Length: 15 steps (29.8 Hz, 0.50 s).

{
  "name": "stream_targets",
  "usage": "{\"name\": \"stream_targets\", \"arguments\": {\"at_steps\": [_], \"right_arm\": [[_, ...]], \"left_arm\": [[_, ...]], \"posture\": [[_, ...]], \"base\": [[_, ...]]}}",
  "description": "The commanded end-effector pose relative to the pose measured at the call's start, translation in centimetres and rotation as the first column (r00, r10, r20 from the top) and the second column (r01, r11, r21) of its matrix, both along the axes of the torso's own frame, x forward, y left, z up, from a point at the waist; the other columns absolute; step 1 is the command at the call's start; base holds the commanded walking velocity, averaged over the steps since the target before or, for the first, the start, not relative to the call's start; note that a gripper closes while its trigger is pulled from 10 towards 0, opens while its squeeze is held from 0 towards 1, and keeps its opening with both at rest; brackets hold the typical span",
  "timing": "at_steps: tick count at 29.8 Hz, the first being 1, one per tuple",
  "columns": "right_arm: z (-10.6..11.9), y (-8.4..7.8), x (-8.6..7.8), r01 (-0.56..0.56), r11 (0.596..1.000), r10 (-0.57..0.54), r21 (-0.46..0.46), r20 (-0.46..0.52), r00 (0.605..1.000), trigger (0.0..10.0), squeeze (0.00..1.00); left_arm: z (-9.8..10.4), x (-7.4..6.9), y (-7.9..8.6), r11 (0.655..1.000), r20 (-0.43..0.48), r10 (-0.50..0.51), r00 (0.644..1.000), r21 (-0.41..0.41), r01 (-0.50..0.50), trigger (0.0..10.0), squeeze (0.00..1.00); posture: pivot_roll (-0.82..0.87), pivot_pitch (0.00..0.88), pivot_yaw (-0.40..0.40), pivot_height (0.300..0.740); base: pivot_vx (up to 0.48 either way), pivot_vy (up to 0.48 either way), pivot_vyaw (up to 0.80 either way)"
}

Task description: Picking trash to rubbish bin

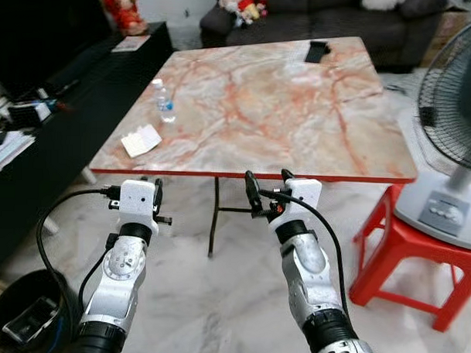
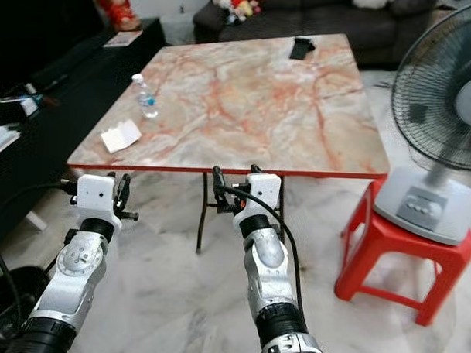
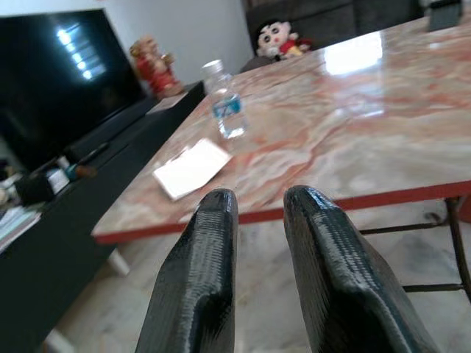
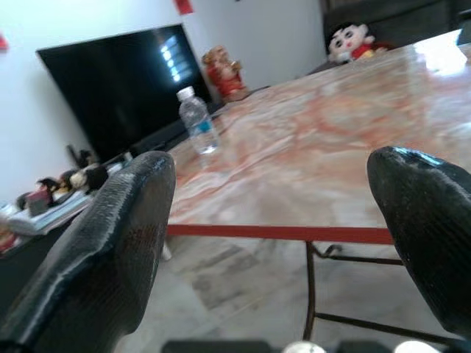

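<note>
Bottle (image 1: 165,101) stands upright, cap up, left part of table (image 1: 300,109); white paper (image 1: 141,140) lies flat just below it near front edge. Bin (image 1: 18,316) at lower left corner. Fan (image 1: 454,114) on red stool (image 1: 407,252) at right. Left gripper (image 1: 149,201) fingers nearly together, empty; right gripper (image 1: 267,195) wide open, empty, both in front of table edge, above table height.

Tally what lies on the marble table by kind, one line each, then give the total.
Clear plastic water bottle with blue label: 1
White flat paper packet: 1
Black flat object at the far edge, too small to identify: 1
Total: 3
</note>
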State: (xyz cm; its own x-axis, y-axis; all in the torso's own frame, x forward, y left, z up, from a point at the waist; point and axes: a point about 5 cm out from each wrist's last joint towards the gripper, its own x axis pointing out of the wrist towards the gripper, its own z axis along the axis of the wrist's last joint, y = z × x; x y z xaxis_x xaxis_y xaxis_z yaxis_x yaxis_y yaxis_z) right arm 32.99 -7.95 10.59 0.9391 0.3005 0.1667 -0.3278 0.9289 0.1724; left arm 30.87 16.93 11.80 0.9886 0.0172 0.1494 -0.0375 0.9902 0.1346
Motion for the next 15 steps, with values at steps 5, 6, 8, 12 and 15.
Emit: {"name": "stream_targets", "arguments": {"at_steps": [5,6,8,12,15], "right_arm": [[0.6,-1.1,0.3,-0.007,1.0,0.007,0.004,0.004,1.0,10.0,0.0],[0.6,-1.4,0.4,-0.005,1.0,0.005,0.007,0.005,1.0,10.0,0.0],[1.0,-2.6,0.9,0.022,1.0,-0.022,0.009,0.008,1.0,10.0,0.0],[2.0,-4.2,2.1,0.062,0.998,-0.062,0.004,0.005,0.998,10.0,0.0],[2.7,-4.6,2.6,0.059,0.998,-0.058,-0.002,0.018,0.998,10.0,0.0]], "left_arm": [[-0.7,0.4,-2.0,0.999,-0.027,-0.036,0.999,0.016,0.037,10.0,0.0],[-0.9,0.5,-2.4,0.999,-0.034,-0.048,0.998,0.013,0.049,10.0,0.0],[-1.1,0.8,-3.6,0.998,-0.034,-0.065,0.997,0.013,0.065,10.0,0.0],[-1.3,0.9,-4.1,0.998,-0.032,-0.059,0.998,-0.006,0.059,10.0,0.0],[-1.6,0.9,-3.2,1.0,-0.039,-0.009,0.999,-0.015,0.008,10.0,0.0]], "posture": [[0.02,0.0,0.093,0.74],[0.01,0.0,0.067,0.74],[0.02,0.0,0.03,0.74],[0.01,0.0,-0.024,0.74],[0.01,0.0,-0.034,0.74]], "base": [[0.0,0.0,0.0],[0.0,0.0,0.0],[0.0,0.0,0.0],[0.0,0.0,0.0],[0.0,0.0,0.0]]}}
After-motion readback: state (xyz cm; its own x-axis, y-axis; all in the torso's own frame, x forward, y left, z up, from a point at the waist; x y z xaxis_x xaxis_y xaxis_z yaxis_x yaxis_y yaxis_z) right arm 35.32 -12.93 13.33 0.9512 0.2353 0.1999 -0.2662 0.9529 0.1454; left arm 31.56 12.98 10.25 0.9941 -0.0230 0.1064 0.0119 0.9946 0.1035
